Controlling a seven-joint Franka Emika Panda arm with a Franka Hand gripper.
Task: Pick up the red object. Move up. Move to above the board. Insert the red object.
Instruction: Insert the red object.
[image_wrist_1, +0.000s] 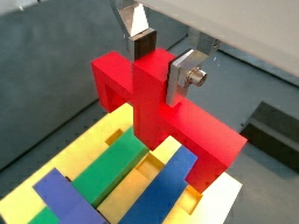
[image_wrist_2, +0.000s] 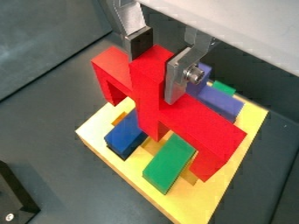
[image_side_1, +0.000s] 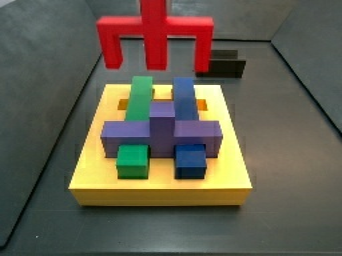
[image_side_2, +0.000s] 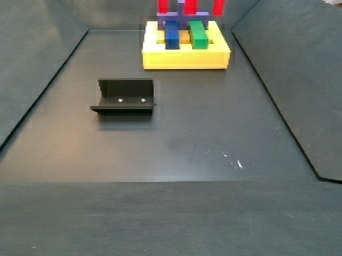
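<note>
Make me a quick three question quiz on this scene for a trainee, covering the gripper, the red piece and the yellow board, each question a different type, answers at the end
1. True or false: the gripper is shut on the red object.
2. Multiple choice: the red object is A) seated in the board, B) held in the air over the board, C) lying on the floor.
3. Fill in: the fixture stands on the floor, apart from the ____.

Key: 1 true. 2 B. 3 board.

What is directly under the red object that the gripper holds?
The gripper holds the red object above the board, over green and blue blocks. The slots beneath it are open.
</note>
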